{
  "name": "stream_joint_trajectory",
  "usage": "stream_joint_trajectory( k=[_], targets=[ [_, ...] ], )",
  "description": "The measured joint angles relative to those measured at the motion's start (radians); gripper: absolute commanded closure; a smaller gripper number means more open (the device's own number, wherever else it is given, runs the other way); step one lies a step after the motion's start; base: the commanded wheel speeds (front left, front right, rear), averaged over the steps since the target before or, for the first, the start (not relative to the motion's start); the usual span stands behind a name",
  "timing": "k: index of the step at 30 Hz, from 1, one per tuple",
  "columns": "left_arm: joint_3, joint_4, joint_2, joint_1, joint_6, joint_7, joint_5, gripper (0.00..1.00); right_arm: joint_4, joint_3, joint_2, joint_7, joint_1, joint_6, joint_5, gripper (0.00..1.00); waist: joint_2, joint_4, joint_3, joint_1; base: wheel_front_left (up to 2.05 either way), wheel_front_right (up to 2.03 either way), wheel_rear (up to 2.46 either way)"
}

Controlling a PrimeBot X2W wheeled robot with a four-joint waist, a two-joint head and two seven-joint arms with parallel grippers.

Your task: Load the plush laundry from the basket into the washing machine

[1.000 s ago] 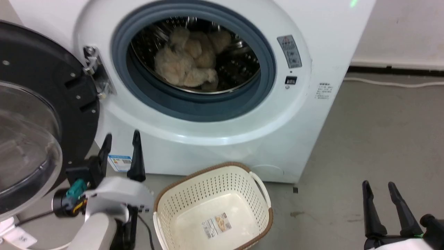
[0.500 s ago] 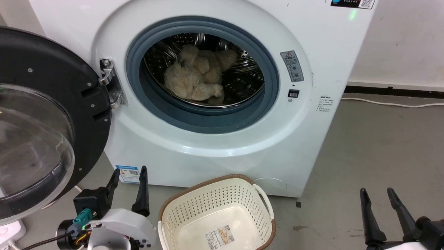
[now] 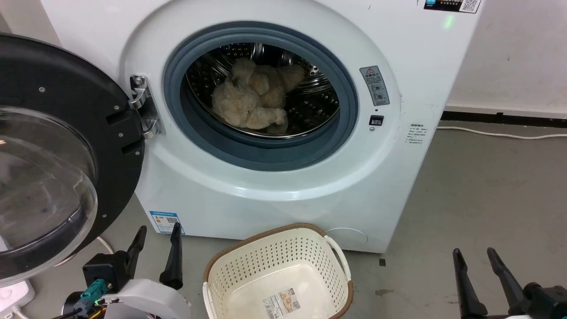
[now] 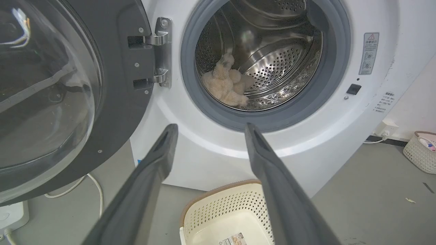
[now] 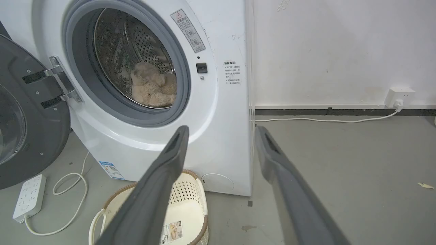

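While the plush laundry (image 3: 252, 99) has remained lying in the drum of the washing machine (image 3: 288, 204), the left jaws have been drawn back and lowered beside the emptied basket (image 3: 274, 252). Left jaws and right jaws are held spread, gripping nothing; loading is judged complete.

Plush laundry (image 3: 252, 99): a fluffy beige stuffed toy, crumpled in a heap, lying at the bottom of the drum (image 3: 312, 104), left of centre.
Washing machine (image 3: 266, 195): a large white front-loader standing on the grey floor (image 3: 478, 186); a grey rubber seal (image 3: 257, 153) rings the shiny perforated steel drum.
Door (image 3: 57, 84): round, black-framed with bulging clear glass, swung wide open to the left on a metal hinge.
Basket (image 3: 266, 257): small, cream, perforated plastic with a brown rim and a white side handle. It stands upright on the floor just in front of the machine, with a barcode sticker (image 3: 279, 301) on its inner floor.
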Motion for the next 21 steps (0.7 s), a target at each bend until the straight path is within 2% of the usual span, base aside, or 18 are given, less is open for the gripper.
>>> stream_joint_trajectory(
  k=[21],
  targets=[
    [-0.008,-0.014,0.010,0.000,0.002,0.015,-0.003,0.00,0.007,0.009,0.000,0.001,0.001,0.000,0.010,0.00,0.0000,0.002,0.003,0.0000,0.00,0.00,0.00]
  ],
)
